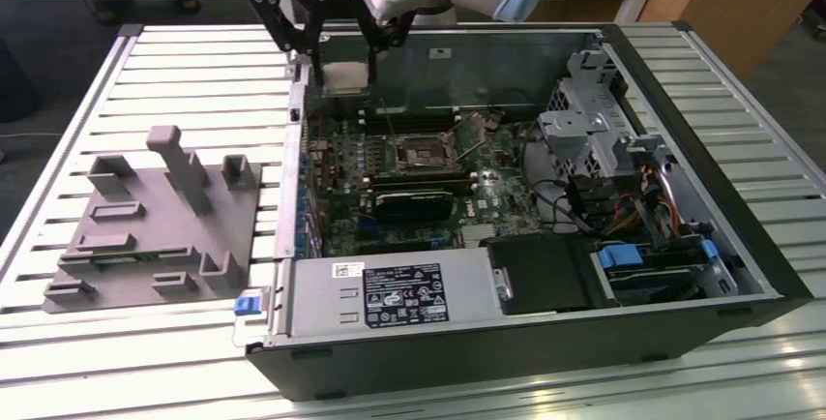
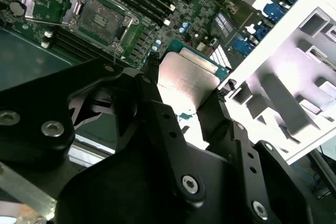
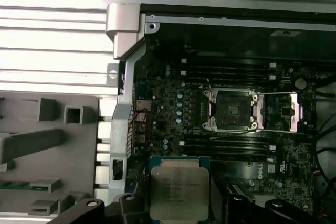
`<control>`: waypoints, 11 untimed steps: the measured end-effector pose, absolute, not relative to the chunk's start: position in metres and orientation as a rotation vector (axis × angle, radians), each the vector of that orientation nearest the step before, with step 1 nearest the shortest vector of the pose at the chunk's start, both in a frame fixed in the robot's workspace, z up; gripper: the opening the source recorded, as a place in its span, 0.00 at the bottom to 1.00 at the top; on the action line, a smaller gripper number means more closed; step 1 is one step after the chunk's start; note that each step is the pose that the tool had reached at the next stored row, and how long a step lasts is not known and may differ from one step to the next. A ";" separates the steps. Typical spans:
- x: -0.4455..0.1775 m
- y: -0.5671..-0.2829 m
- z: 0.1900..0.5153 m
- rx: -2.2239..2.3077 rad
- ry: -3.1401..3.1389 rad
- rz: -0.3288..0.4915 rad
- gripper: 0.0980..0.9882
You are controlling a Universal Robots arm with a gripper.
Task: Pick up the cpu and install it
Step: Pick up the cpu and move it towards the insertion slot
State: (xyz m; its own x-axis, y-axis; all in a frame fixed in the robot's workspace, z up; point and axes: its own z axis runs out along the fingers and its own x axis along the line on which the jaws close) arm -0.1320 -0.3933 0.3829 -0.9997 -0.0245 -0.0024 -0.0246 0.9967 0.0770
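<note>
My gripper (image 2: pixel 187 80): fingers (image 2: pixel 157 103) clamped wide on the chip, one on each side edge.
Chip (image 1: pixel 344 78): in my grip, metal top showing, in the air over the far edge of the case (image 1: pixel 516 347), toward the exterior view's left.
Socket (image 3: pixel 231 109): on the green board (image 1: pixel 504 193) inside the case, metal frame swung open, well apart from the chip.
Grey tray (image 1: pixel 142 236): on the slatted table (image 1: pixel 77 130), beside the case at the exterior view's left.

Computer case (image 1: pixel 516 357) lies on the table (image 1: pixel 168 72) | parts fixture (image 1: pixel 155 217) beside it on the exterior view's left | motherboard (image 1: pixel 339 178) inside, socket (image 1: pixel 423 154) at its middle | power supply (image 1: pixel 387 294) along the near wall | cpu (image 1: pixel 344 79), clamped in the gripper (image 1: pixel 342 70), hangs over the case's far left corner, apart from the socket.
</note>
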 end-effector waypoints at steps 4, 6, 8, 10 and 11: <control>-0.125 -0.390 0.383 -0.042 3.138 0.121 0.50; -0.121 -0.388 0.383 -0.043 3.138 0.122 0.50; -0.117 -0.387 0.383 -0.045 3.138 0.122 0.50; -0.113 -0.386 0.383 -0.047 3.138 0.122 0.50; -0.111 -0.386 0.383 -0.048 3.138 0.123 0.50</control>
State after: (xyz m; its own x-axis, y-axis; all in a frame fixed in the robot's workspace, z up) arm -0.1106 -0.3857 0.3828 -0.9995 -0.0305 -0.0024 -0.0306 0.9965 0.0780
